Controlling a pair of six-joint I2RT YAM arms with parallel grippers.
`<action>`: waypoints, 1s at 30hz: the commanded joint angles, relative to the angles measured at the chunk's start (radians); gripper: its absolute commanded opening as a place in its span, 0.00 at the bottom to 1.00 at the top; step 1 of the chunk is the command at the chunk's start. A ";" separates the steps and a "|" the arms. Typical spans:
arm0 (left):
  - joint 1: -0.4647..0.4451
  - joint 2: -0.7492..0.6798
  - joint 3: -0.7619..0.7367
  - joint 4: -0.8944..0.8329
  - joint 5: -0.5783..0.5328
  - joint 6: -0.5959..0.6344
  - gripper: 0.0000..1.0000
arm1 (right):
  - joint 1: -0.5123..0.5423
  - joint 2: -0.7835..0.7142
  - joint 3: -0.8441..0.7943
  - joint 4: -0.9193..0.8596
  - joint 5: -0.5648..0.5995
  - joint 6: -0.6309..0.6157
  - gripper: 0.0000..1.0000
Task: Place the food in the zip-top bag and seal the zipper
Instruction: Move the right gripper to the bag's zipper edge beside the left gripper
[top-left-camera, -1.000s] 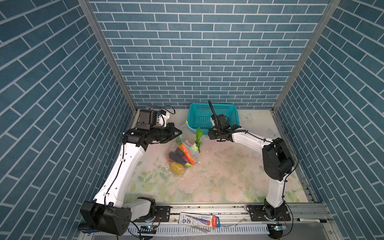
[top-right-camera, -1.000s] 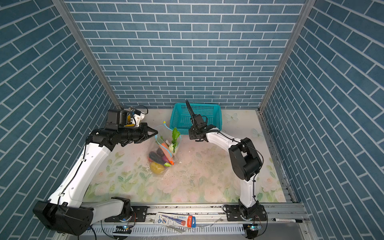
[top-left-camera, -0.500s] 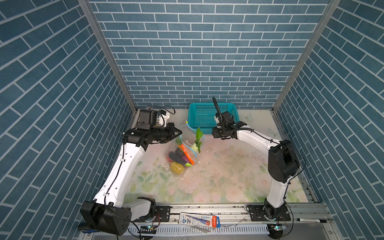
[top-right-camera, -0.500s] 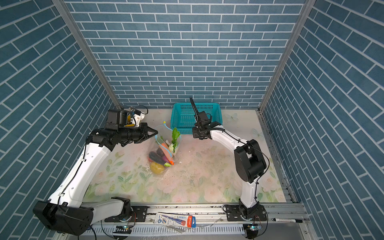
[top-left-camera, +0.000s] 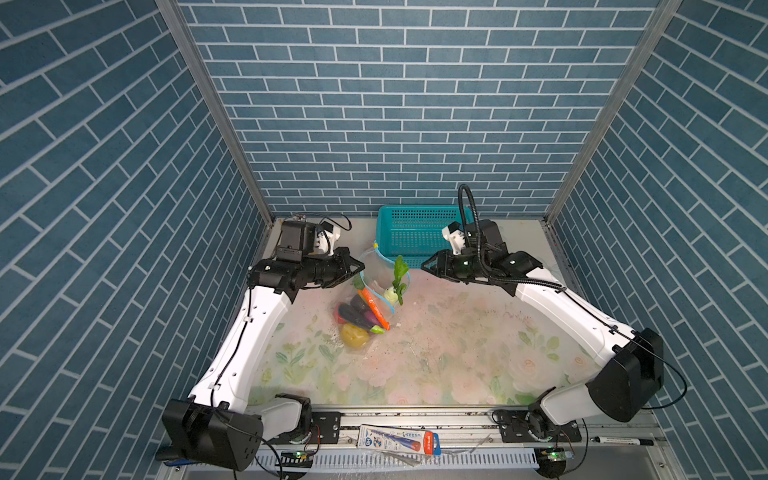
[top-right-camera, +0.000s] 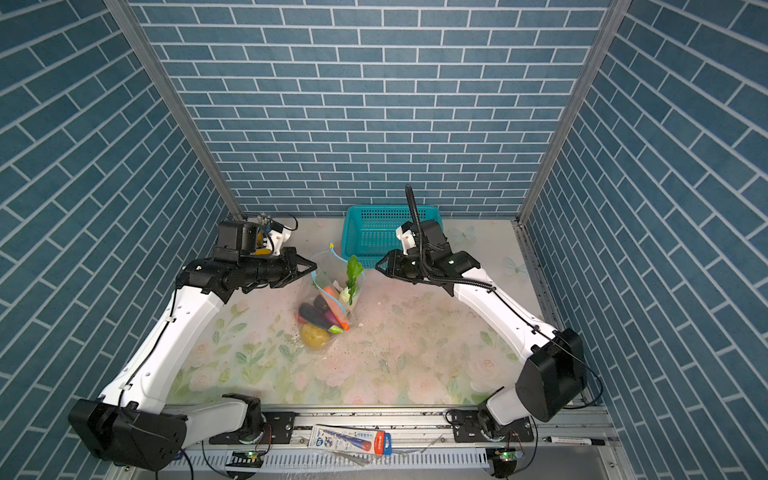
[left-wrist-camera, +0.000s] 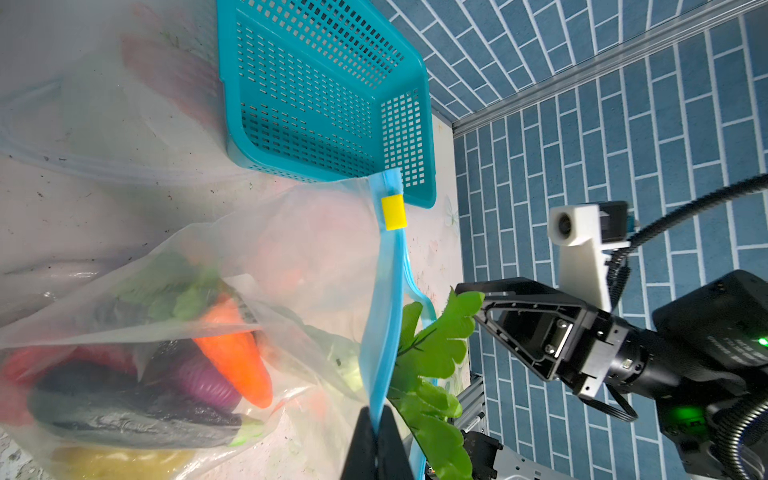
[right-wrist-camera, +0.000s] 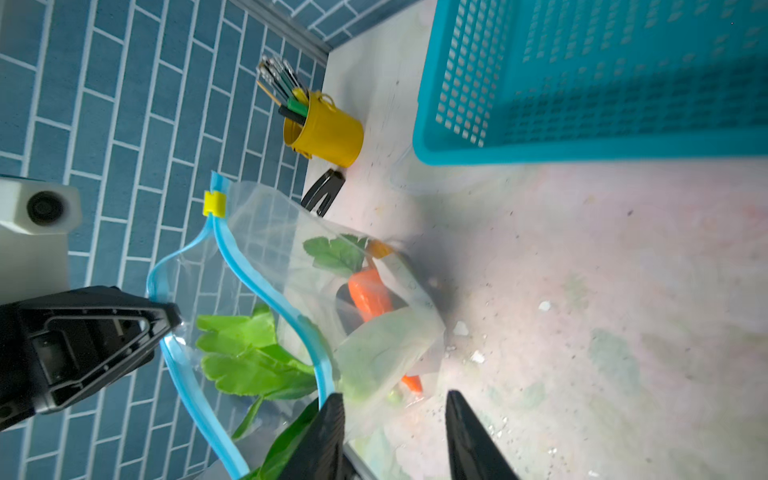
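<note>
Clear plastic zip-top bag lies on the bench, a little toward 9 o'clock from the middle. Its long axis goes from 7 to 1 o'clock, and the mouth points to the teal basket at 12. The food fills the closed end; radish leaves stick out of the mouth.

My left claw is pinched tight on the blue zipper, at the mouth's 9 o'clock side. The yellow slider sits at the far end of the zipper. My right claw stands half wide at 3 o'clock and holds nothing.

Print on the packet at 6 o'clock is too small to read.

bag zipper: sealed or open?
Open: the zipper strips bow apart, green leaves poke out between them, yellow slider sits at one end.
</note>
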 joint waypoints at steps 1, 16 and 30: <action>-0.004 -0.008 -0.013 0.014 0.005 0.002 0.00 | 0.021 0.007 -0.024 0.053 -0.144 0.116 0.41; -0.004 -0.015 -0.014 0.016 0.007 -0.003 0.00 | 0.079 0.028 -0.022 0.060 -0.118 0.107 0.28; -0.004 -0.014 -0.007 0.013 0.006 0.000 0.00 | 0.087 0.054 0.006 0.061 -0.128 0.097 0.00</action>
